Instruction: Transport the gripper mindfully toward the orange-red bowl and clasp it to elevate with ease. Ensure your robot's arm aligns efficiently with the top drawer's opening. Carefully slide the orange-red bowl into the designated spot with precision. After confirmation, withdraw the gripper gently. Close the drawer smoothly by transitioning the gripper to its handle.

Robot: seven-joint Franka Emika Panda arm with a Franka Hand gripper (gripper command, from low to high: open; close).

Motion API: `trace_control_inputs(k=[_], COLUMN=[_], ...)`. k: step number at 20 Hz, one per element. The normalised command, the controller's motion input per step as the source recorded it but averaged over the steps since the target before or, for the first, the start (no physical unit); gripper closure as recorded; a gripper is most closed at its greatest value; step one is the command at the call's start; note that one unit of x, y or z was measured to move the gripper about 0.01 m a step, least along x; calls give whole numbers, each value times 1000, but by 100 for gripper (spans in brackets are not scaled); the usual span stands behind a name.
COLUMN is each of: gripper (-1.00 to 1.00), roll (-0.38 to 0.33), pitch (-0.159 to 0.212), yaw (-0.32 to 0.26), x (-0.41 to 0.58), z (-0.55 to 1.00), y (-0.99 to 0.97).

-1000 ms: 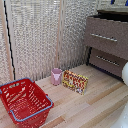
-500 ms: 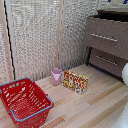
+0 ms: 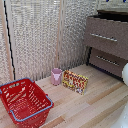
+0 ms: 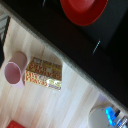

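The orange-red bowl (image 4: 84, 9) sits inside the open top drawer of the dresser (image 4: 75, 42) in the wrist view. It does not show in the exterior view. The top drawer (image 3: 111, 29) looks open, with its silver handle (image 3: 104, 37) across the front. Only a rounded white part of the robot's arm (image 3: 125, 74) shows, at the exterior view's right edge. It also appears as a white blob with a blue patch in the wrist view (image 4: 102, 117). The gripper's fingers show in neither view.
A pink cup (image 3: 56, 76) and a colourful box (image 3: 75, 82) stand on the wooden floor in front of the dresser. A red mesh basket (image 3: 24, 102) sits at the exterior view's lower left. A lower drawer (image 3: 107, 60) lies below the top one.
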Motion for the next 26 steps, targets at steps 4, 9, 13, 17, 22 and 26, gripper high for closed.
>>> trace_control_inputs(k=[4, 9, 13, 17, 22, 26], gripper=[-100, -100, -100, -100, -100, -100], roll=[-268, -290, -323, -348, -361, -361], pitch=[54, 77, 78, 66, 80, 93], yaw=[192, 180, 152, 128, 129, 123], x=[-57, -187, -264, -251, -295, -304], z=[0, 0, -66, -156, -195, -220], y=[36, 26, 52, 94, 76, 91])
